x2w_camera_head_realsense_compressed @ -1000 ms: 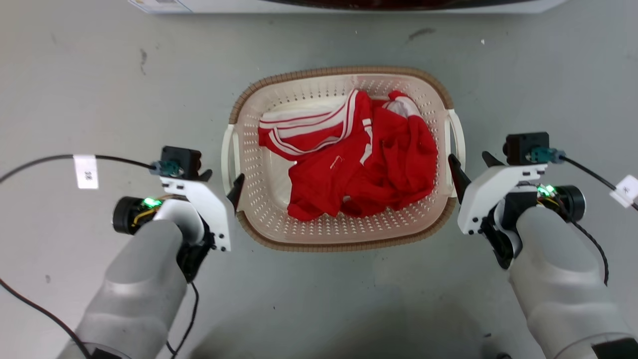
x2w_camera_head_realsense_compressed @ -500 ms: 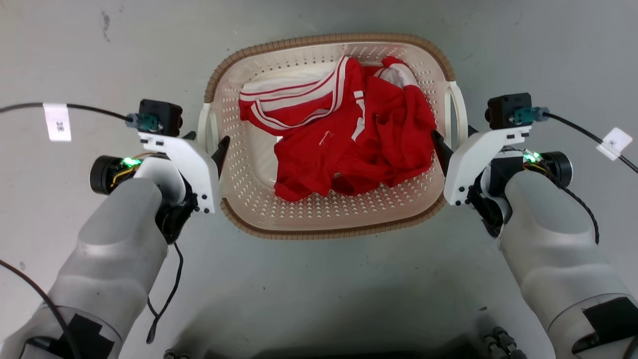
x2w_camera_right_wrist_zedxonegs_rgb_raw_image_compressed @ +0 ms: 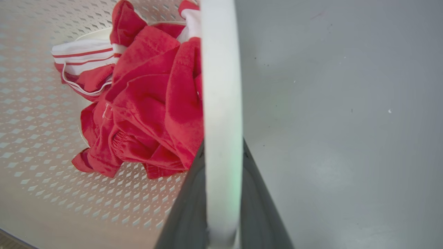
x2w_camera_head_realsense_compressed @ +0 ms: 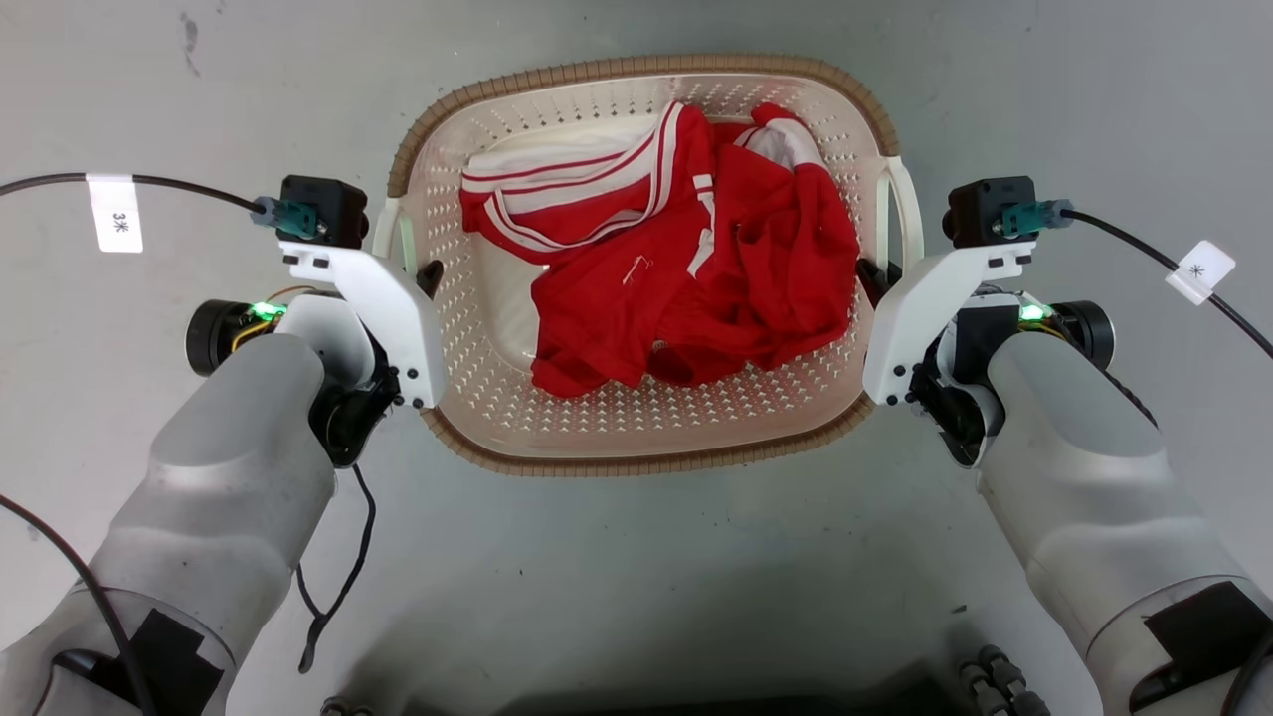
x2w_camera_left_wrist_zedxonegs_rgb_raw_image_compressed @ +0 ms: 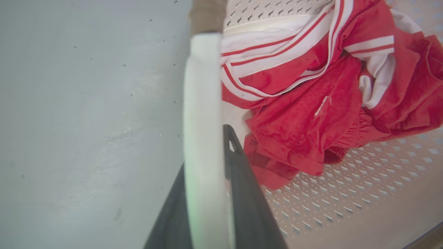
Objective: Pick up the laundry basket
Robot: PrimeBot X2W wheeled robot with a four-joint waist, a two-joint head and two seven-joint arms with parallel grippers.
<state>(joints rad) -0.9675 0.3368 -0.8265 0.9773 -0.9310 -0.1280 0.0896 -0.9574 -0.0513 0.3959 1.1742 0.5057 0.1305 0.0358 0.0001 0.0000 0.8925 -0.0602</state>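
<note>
Both laundry basket (x2w_camera_head_realsense_compressed: 636, 423) handles (x2w_camera_head_realsense_compressed: 907, 204) pinched by left claw (x2w_camera_head_realsense_compressed: 418, 270) and right claw (x2w_camera_head_realsense_compressed: 880, 273), floor (x2w_camera_head_realsense_compressed: 636, 577) around.

- Saw cream on the basket (x2w_camera_head_realsense_compressed: 487, 388), dotted with rows of small holes.
- Noted brown, woven-look ribbing along its rim (x2w_camera_head_realsense_compressed: 636, 463).
- Found plain white handles (x2w_camera_head_realsense_compressed: 911, 209).
- Saw red clothes (x2w_camera_head_realsense_compressed: 696, 288), banded with white stripes.
- Noted a grey floor (x2w_camera_head_realsense_compressed: 636, 577), flecked with dark specks.
- Found black fingers (x2w_camera_left_wrist_zedxonegs_rgb_raw_image_compressed: 242, 193) and pale grey forearms (x2w_camera_head_realsense_compressed: 239, 467).
</note>
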